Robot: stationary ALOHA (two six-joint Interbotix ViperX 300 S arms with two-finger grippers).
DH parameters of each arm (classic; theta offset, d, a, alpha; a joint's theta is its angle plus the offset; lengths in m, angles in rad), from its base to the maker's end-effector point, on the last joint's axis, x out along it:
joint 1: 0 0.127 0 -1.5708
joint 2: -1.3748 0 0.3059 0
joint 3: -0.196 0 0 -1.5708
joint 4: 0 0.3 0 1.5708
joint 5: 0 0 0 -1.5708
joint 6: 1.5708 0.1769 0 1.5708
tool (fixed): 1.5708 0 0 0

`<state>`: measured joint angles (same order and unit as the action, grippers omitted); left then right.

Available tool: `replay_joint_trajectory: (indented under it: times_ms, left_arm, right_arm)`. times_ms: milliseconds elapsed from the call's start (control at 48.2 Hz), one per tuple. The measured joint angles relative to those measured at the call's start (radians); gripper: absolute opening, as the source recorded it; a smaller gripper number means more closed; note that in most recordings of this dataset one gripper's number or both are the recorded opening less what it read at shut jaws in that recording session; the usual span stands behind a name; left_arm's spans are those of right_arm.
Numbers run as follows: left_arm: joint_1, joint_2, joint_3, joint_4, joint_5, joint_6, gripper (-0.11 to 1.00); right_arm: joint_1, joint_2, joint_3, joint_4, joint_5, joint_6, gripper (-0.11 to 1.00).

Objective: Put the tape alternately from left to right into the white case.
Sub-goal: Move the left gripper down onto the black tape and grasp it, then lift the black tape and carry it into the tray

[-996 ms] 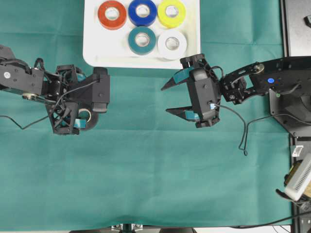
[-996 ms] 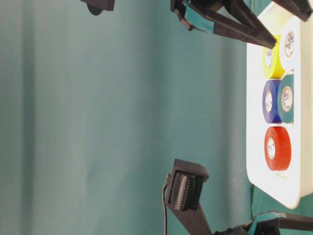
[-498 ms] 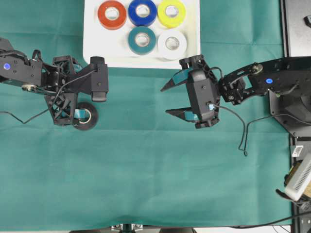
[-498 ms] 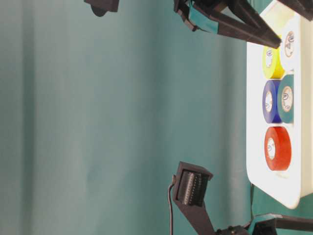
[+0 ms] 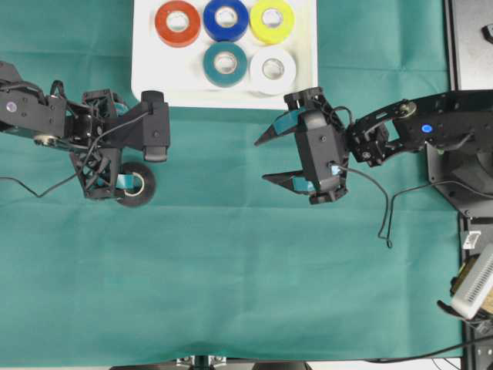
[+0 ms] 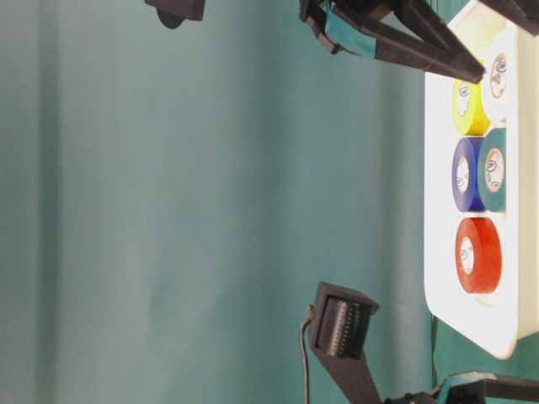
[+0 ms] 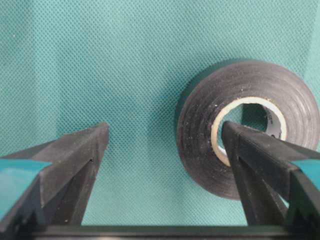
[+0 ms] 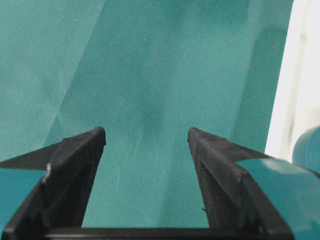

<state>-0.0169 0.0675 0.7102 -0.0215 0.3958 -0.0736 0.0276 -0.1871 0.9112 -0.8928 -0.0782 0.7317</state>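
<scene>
The white case (image 5: 146,85) sits at the far edge of the green surface (image 5: 231,270) and holds five rolls of tape: red (image 5: 178,23), blue (image 5: 226,19) and yellow (image 5: 272,21) in the back row, teal (image 5: 226,64) and white (image 5: 273,69) in front of them. The black roll (image 5: 137,183) lies flat on the surface, outside the case and near its left front corner. The left claw (image 7: 165,140) is spread wide over it, with one finger (image 7: 260,155) across the roll's pale core and the other on bare cloth, so the roll is not pinched. The right claw (image 5: 268,158) is spread too, empty, above the cloth just beside the case's right front corner.
</scene>
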Motion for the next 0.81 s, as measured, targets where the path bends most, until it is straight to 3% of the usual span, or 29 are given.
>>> replay_joint_trajectory:
  times_ms: [83,249,353,809]
  left_arm:
    - [-0.002,0.006,0.002,0.0,-0.002,-0.002,0.54]
    - [-0.009,0.006,0.0,0.0,0.0,-0.002,0.12]
    - [-0.014,0.005,-0.002,0.0,0.0,-0.002,-0.02]
    - [-0.02,-0.014,-0.026,0.0,0.017,-0.002,-0.04]
  right_arm:
    - [0.0,0.0,0.002,0.0,0.0,-0.002,0.72]
    - [0.0,0.0,0.002,0.0,0.0,0.0,0.72]
    - [0.0,0.0,0.002,0.0,0.0,0.0,0.72]
    - [0.0,0.0,0.0,0.0,0.0,0.0,0.72]
